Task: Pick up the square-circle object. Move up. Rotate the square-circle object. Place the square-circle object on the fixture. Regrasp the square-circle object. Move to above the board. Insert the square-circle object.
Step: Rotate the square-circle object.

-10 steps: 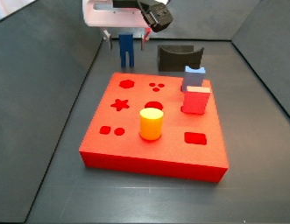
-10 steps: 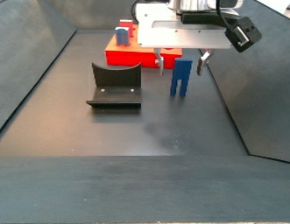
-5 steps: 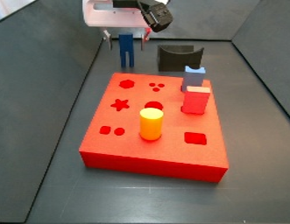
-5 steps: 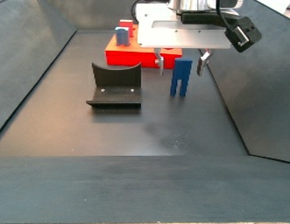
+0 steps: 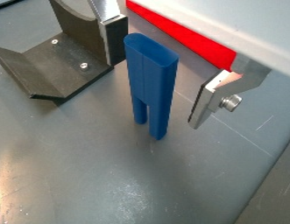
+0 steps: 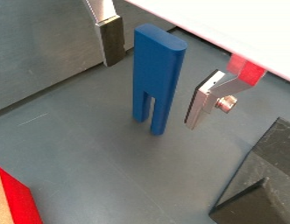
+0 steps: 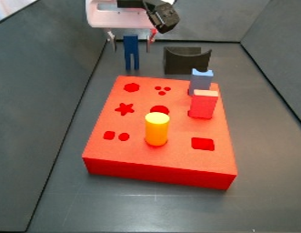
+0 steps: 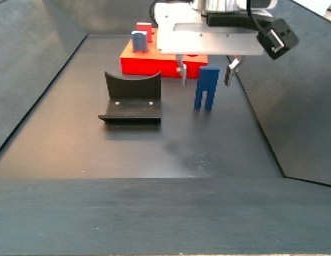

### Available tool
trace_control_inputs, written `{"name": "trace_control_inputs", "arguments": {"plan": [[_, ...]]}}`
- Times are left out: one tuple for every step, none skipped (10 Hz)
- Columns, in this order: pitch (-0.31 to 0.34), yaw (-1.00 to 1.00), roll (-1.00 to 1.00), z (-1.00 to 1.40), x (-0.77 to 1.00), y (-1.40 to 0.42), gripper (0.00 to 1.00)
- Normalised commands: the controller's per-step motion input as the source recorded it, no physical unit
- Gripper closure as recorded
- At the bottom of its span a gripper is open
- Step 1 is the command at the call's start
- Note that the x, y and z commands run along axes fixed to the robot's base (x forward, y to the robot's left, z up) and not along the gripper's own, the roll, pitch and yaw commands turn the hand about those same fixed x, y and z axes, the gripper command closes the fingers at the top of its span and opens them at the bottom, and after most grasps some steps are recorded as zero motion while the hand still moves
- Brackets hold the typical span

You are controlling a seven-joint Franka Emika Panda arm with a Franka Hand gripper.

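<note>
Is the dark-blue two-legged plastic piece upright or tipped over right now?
Upright. The dark-blue two-legged plastic piece stands on its legs on the grey floor, between the open gripper fingers, which show gaps on both sides.

The tool (image 5: 165,70) partly hides the board (image 8: 154,62).

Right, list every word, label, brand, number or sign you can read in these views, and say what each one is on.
None: no readable text shows in any view.
The board bears only recessed shapes, no writing.
The square-circle object, standing between the open gripper fingers, is plain blue.
The fixture and the yellow cylinder carry no markings.
</note>
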Motion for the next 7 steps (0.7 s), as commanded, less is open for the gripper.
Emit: {"name": "trace_control_inputs", "arguments": {"plan": [[0.014,-0.01,-0.24,1.00,-0.01,0.14,0.00],[0.036,-0.03,-0.23,1.00,-0.03,0.12,0.00],[0.048,-0.04,-0.22,0.90,-0.02,0.09,0.00],[0.054,-0.04,-0.21,0.73,-0.01,0.07,0.00],[0.057,-0.04,-0.20,0.55,-0.01,0.05,0.00],[0.058,-0.05,-0.19,0.36,0.00,0.05,0.00],[0.005,1.00,-0.01,0.00,0.00,0.00,0.00]]}}
